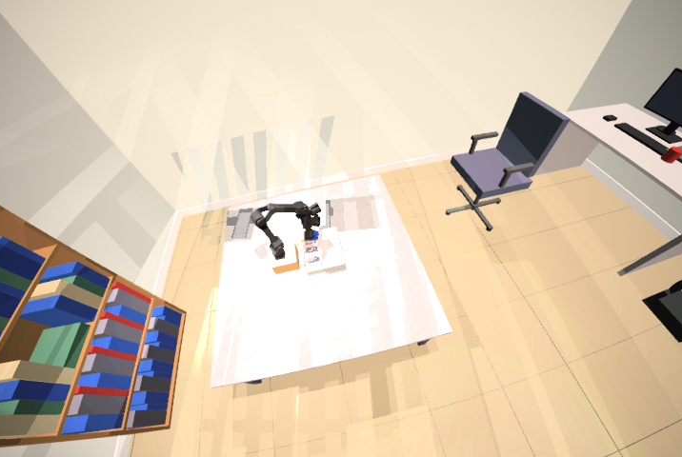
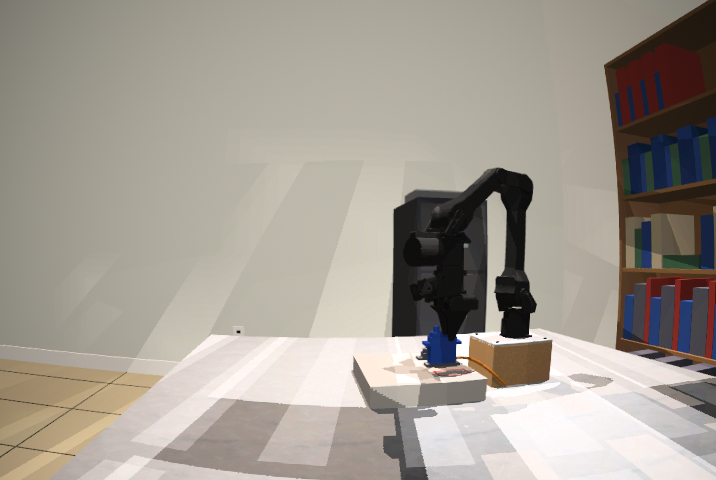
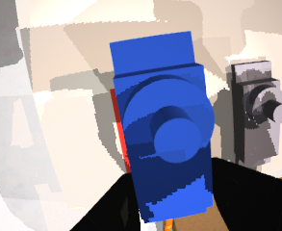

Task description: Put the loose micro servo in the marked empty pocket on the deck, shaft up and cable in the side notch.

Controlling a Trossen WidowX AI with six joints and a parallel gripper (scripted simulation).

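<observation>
Servo held over the deck, insertion pending.

The jaws of the gripper point(image 2: 448, 333) are clenched on the blue micro servo point(image 2: 440, 349), which hangs upright just above the pale deck point(image 2: 404, 384) on the table point(image 2: 291, 430), its round output boss facing the wrist camera. A red-outlined pocket point(image 2: 450, 371) shows on the deck directly beside and below the servo; the wrist view shows only a red edge point(image 3: 116, 125) at the servo's left flank, so alignment appears incomplete. A grey mounted servo point(image 3: 259, 112) sits nearby on the deck. The orange cable point(image 2: 483, 370) trails toward the arm's pedestal point(image 2: 512, 362). Judgement: the body should be centred squarely over the outline, cable side turned to the notch, then lowered straight without tilt until both ears seat, before release.
</observation>
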